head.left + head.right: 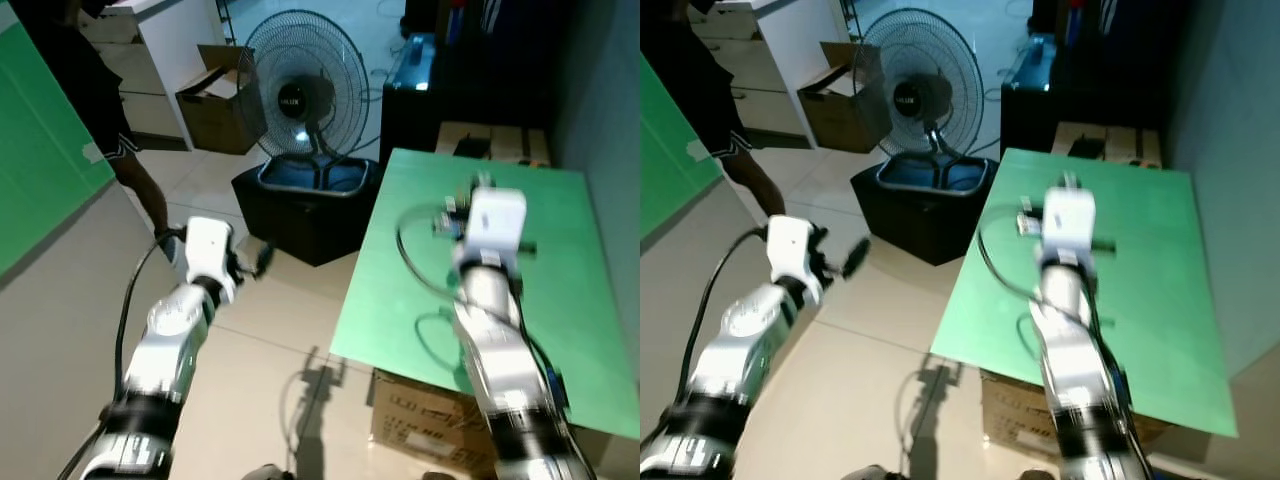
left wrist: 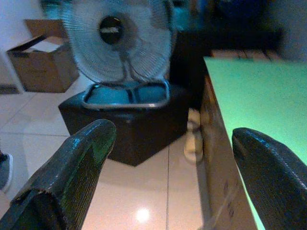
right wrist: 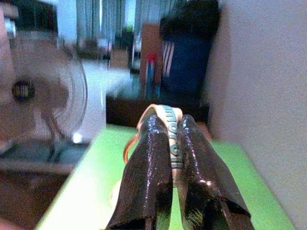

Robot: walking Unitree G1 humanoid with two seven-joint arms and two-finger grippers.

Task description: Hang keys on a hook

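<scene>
Keys point(image 3: 165, 125) sit pinched between your right gripper point(image 3: 173, 143) fingers, a pale strap with teal lettering and a thin ring poking out past the tips; the keys themselves are too blurred to make out. That gripper is clenched on them and held above the green table point(image 1: 560, 300), over the middle of the tabletop, with its fingers aimed along the table's length toward the dark cabinet point(image 1: 420, 95) at the far end. No hook can be made out in any view, so you can't yet say which way it lies from the keys. Your right arm is the one that matters here. Your left gripper point(image 2: 172, 177) hangs released, fingers spread wide, off the table's left edge over the tiled floor point(image 1: 250, 350), facing the standing fan point(image 1: 300, 90). A person's leg point(image 1: 145, 190) is beyond it.
</scene>
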